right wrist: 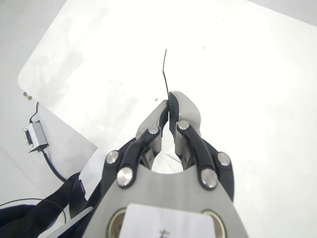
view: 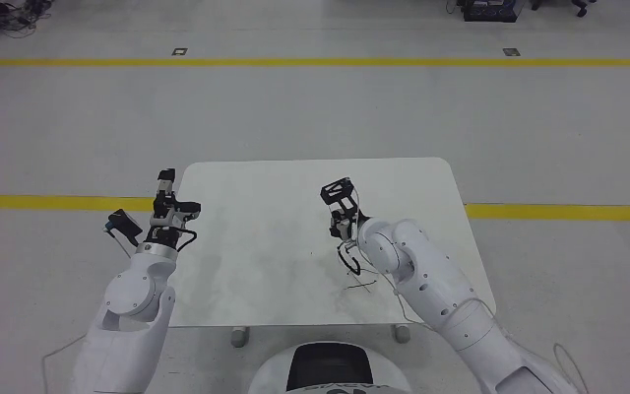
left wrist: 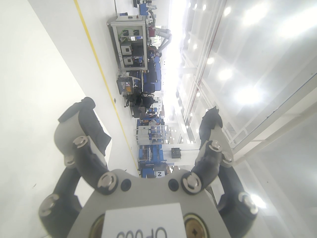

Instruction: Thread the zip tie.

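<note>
My left gripper point(left wrist: 148, 110) was spread wide with nothing between its fingers. In the top view it sat at the left edge of the table point(view: 256, 197), and its own camera faced out into the room rather than down at the work. It was well apart from the other arm.

Further right, my right gripper point(right wrist: 169, 105) was over the table top. Its pads were pinched tight on the zip tie point(right wrist: 164, 73). The thin black tail stuck out past the fingertips, with a slight kink partway along, and its tip hung free above the white surface. A faint dark line showed behind the fingers. It may have been the rest of the strap, but I could not tell, and I could not find the head anywhere.

I judged the tie to be picked up and held, with threading not yet begun, since I saw no loop and the tail touched nothing. For the next move I would need the left gripper brought across to take the head end. The tip would then have to be lined up squarely with the slot, and with so fine and bent a tail that called for slow, careful alignment.
</note>
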`<act>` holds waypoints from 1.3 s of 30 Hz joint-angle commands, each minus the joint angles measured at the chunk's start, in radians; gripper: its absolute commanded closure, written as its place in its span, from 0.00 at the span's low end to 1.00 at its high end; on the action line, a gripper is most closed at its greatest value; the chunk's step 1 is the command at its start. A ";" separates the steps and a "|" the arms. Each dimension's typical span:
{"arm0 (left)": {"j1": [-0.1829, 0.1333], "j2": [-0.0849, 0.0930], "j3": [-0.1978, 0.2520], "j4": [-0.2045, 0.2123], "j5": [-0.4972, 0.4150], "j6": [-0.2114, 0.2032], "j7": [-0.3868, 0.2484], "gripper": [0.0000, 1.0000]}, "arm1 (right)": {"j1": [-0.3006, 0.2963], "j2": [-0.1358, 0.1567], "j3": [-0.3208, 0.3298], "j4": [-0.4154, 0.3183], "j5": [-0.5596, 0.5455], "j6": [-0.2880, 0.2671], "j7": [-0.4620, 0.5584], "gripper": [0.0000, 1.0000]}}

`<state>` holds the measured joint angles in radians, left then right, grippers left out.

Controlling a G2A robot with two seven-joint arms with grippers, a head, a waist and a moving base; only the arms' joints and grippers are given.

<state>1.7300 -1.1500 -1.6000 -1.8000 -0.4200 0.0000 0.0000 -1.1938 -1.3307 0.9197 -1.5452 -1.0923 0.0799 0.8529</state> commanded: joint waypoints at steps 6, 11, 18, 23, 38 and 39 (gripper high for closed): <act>0.000 0.000 0.000 0.000 0.000 0.000 0.000 0.00 | 0.051 0.002 -0.028 0.058 -0.168 -0.091 -0.099 1.00; 0.000 0.000 0.000 0.000 0.000 0.000 0.000 0.00 | 0.067 0.002 -0.051 0.064 -0.287 -0.116 -0.153 1.00; 0.000 0.000 0.000 0.000 0.000 0.000 0.000 0.00 | 0.056 -0.001 -0.084 0.055 -0.412 -0.076 -0.189 1.00; 0.000 0.000 0.000 0.000 0.000 0.000 0.000 0.00 | 0.056 -0.001 -0.084 0.055 -0.412 -0.076 -0.189 1.00; -0.006 0.004 -0.008 0.006 -0.017 0.022 -0.085 0.00 | 0.053 0.001 -0.093 0.069 -0.478 -0.092 -0.245 1.00; -0.008 0.007 -0.020 0.007 -0.011 0.032 -0.122 0.00 | 0.057 0.002 -0.098 0.074 -0.478 -0.099 -0.258 1.00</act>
<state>1.7238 -1.1465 -1.6087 -1.7944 -0.4382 0.0205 -0.0700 -1.1399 -1.3290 0.8259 -1.4751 -1.5676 -0.0138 0.6080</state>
